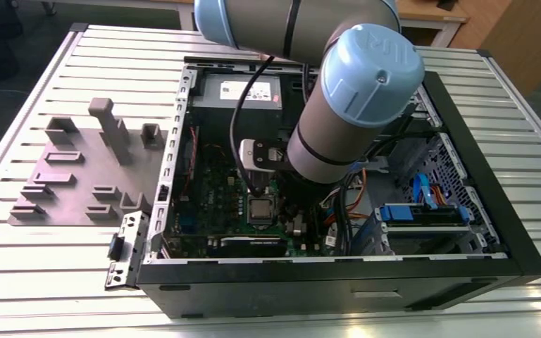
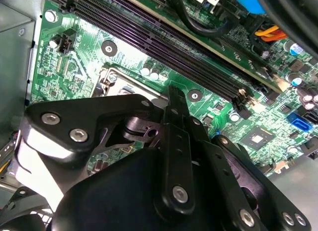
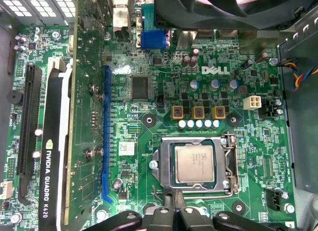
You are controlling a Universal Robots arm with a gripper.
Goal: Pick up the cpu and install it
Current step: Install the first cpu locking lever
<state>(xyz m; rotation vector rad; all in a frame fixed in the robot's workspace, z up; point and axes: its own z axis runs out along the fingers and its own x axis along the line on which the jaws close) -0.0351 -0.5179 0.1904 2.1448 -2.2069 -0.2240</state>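
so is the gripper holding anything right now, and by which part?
Nothing is held. The cpu lies flat in its socket on the motherboard, and the gripper sits beside the socket's edge, with nothing between its fingertips.

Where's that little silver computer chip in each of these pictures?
Exterior view: the cpu sits mid-motherboard, under the arm's wrist.
First wrist view: the cpu lies in its socket, just beyond the claw.
Second wrist view: apparently hidden behind the claw.
Shared landmark: the green motherboard.

The cpu (image 3: 195, 163) lay in the socket frame (image 3: 228, 164) on the motherboard (image 3: 149, 116), with the gripper (image 3: 171, 211) just beside that socket.
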